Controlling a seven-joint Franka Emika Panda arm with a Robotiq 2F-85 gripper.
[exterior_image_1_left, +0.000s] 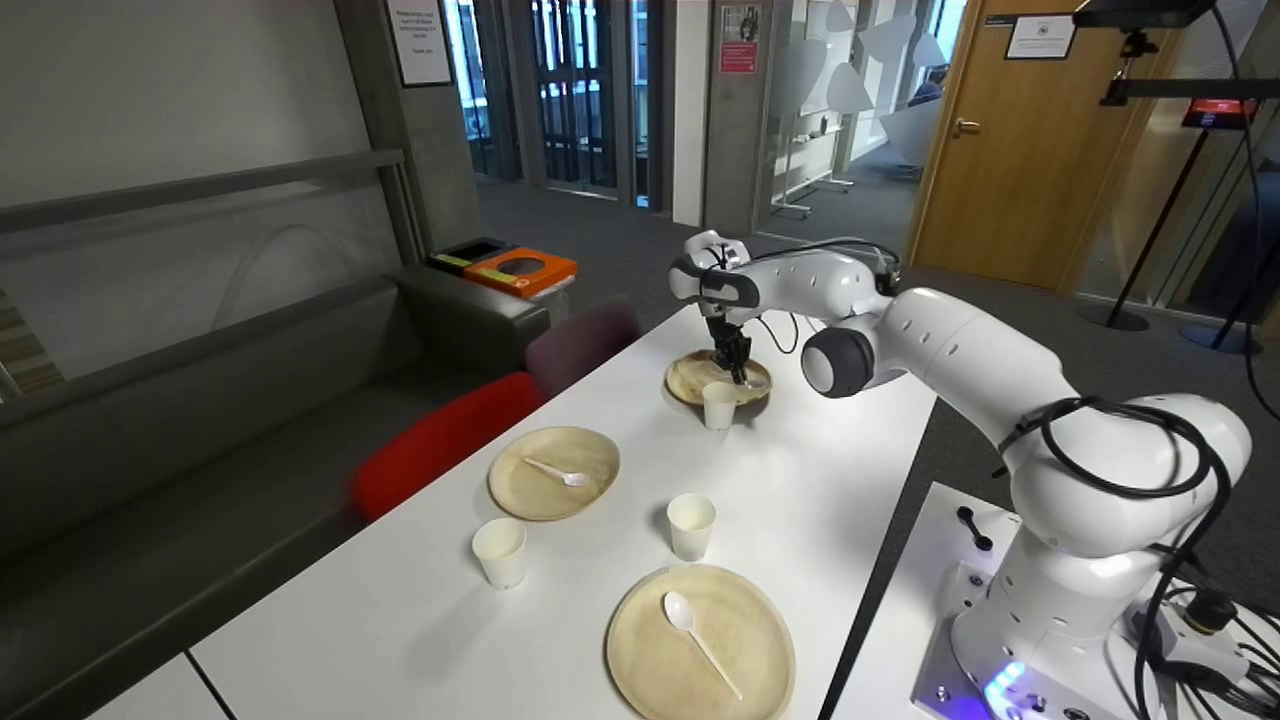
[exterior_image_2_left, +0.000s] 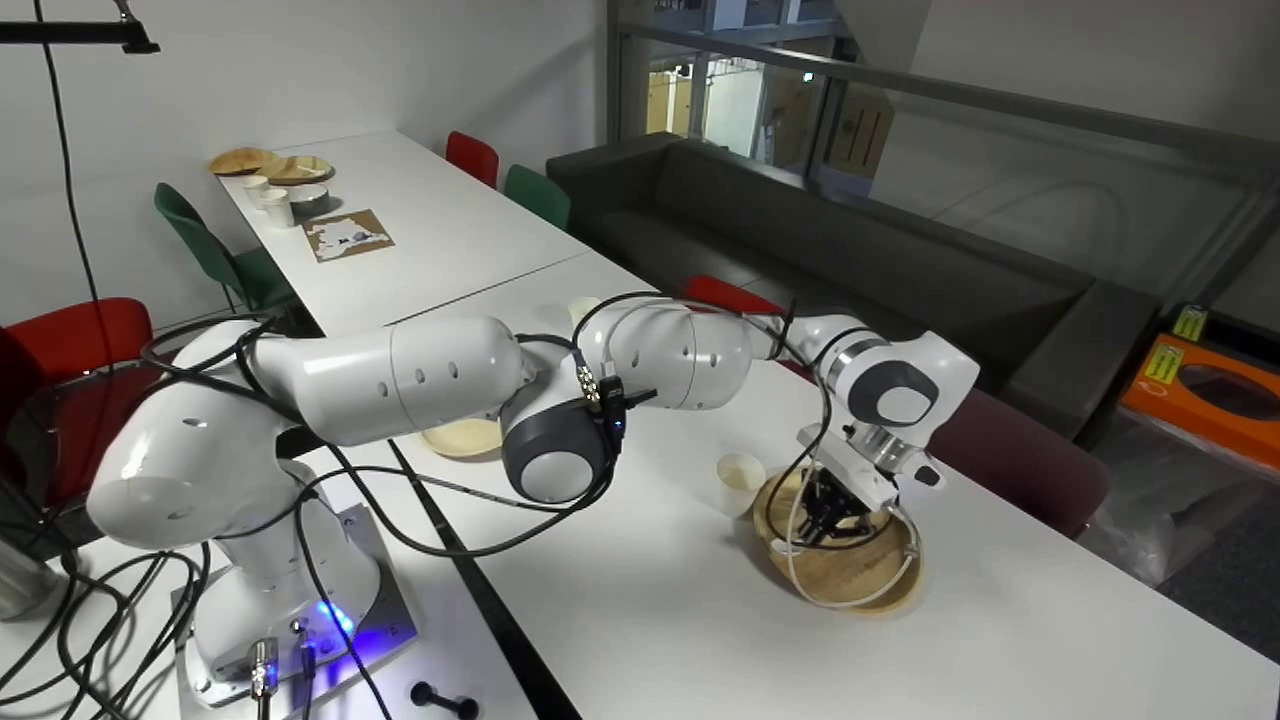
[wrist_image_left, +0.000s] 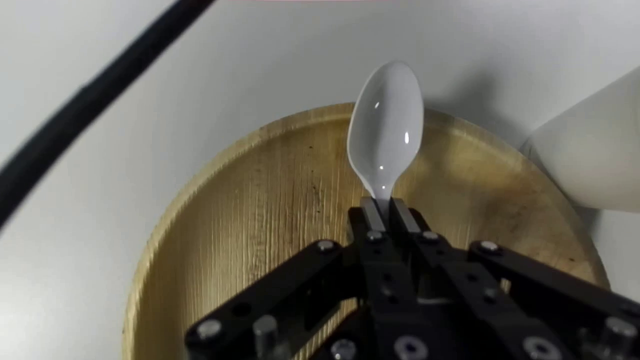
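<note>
Found gripper (wrist_image_left: 384, 215) closed to a sliver, pinching white spoon (wrist_image_left: 387, 127) just below its bowl | Located same over rim of wooden plate (wrist_image_left: 210, 240), contact undetermined | Noted pale cup (wrist_image_left: 595, 150) just beside plate | Sighted, farther off in an exterior view, second plate (exterior_image_1_left: 530, 500) bearing second spoon (exterior_image_1_left: 575, 479) | Recorded dark sofa (exterior_image_1_left: 250, 440) beyond table (exterior_image_1_left: 800, 480)

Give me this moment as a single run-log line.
Tool: clamped on spoon at its neck | Spoon: over plate, contact unclear | Plate: on table | Nearest cup: upright beside plate
</note>
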